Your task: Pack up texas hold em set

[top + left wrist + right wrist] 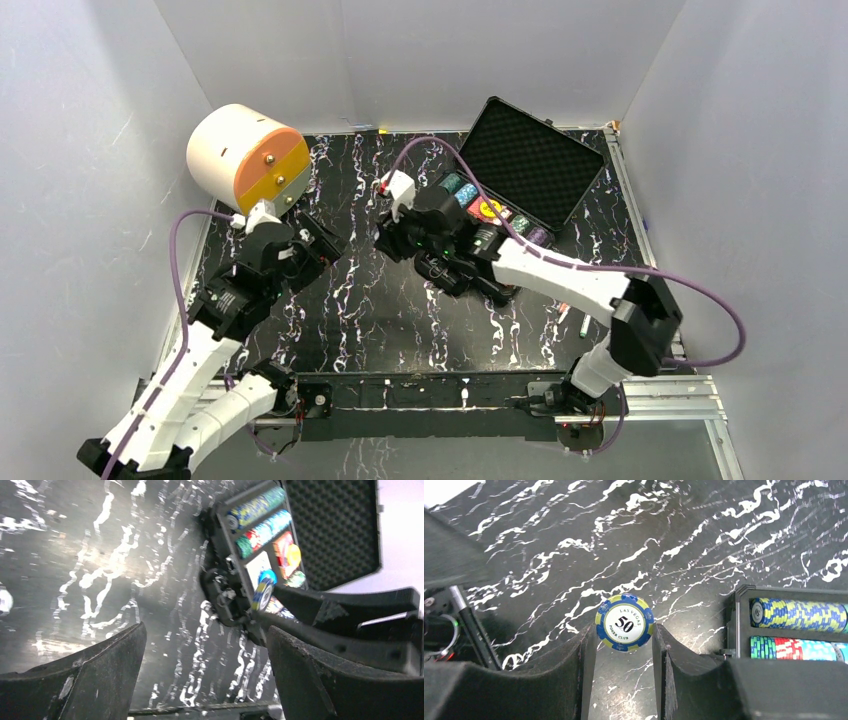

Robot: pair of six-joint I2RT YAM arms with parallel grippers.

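1. Right wrist view, nearest: the right gripper [624, 640] is clamped on a single poker chip [625, 622]. Its two matte black, gritty fingers [581, 675] press the chip's opposite edges, so the round face stands toward the camera.
2. The poker chip is a flat disc with a white centre printed "LAS VEGAS 50 POKER CLUB". Its blue rim is broken by pale yellow blocks.
3. Behind it spreads the bench [674, 540], glossy black with white marble-like veins.
4. Farther right is the corner of the case [735, 625], hard, black and square-rimmed. Inside, chip rows [799, 615] lie on edge as ridged cylinders: one blue and yellow, the next green, red and teal.
5. In the left wrist view, the left gripper [205, 630] stands wide open. Its scuffed, wedge-shaped black fingers have only bench between them.
6. Beyond them the right gripper holds the poker chip just beside the near edge of the case. The lid [330, 530], lined with dimpled dark foam, rises behind the compartments.
7. In the top external view, the two grippers face each other over mid-bench, near but apart. The case lies open at the far right with its lid tilted back. A drawer unit [245, 155], a white cylinder with an orange front, sits at the far left.
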